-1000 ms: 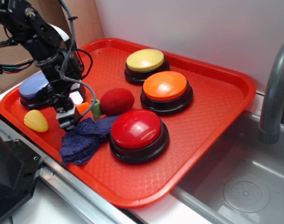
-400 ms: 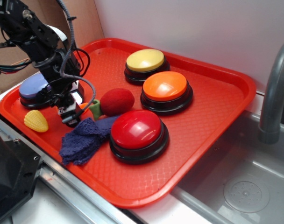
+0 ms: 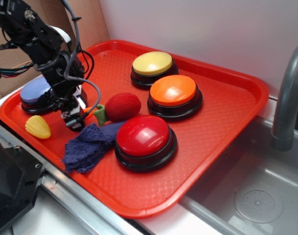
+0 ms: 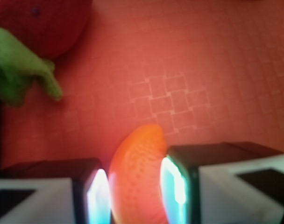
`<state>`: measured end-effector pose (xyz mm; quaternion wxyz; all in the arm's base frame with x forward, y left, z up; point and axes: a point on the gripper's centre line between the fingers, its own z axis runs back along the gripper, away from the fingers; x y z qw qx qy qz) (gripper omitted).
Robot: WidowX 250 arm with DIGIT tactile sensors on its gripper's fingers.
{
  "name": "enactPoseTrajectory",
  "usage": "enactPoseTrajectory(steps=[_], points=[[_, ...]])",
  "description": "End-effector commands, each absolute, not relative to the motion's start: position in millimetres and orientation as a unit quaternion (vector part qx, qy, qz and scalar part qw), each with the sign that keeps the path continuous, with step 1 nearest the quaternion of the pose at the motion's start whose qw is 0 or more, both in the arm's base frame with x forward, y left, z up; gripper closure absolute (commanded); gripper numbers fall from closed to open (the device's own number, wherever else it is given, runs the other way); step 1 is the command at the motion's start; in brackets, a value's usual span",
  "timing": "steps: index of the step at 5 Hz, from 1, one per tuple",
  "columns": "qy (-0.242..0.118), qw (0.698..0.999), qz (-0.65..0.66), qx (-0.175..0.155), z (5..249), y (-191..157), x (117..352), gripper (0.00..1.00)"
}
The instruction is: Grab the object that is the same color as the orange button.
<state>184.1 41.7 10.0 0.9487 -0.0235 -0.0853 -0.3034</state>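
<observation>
Wrist view gives us what matters: the orange toy (image 4: 135, 175) sits squarely between the two pads of the gripper (image 4: 132, 189), its long axis running away from the camera and bowing slightly toward the right, its tapered tip poking out past the fingertips. The right pad looks to be touching it; on the left we see what may be a thin sliver of gap, so we cannot tell whether the jaws are clamped or just about to be. We judge the next move is simply to lift, with no sideways correction needed.

From the exterior view the gripper (image 3: 73, 120) is low over the left part of the red tray (image 3: 227, 122), just left of the fuzzy red ball (image 3: 122, 105), well apart from the orange button (image 3: 173, 90). The toy itself is mostly hidden there.

No brand, label or writing is readable in either view.
</observation>
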Motion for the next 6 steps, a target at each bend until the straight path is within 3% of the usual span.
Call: enactPoseTrajectory(steps=[1,3,6], points=[[-0.074,0.964,-0.253,-0.018,34.0,29.2,186.5,1.00],[-0.055,0.984,-0.169,0.016,88.0,24.7,193.1,1.00],[-0.025,0.999,0.032,0.019,169.7,26.7,202.3,1.00]])
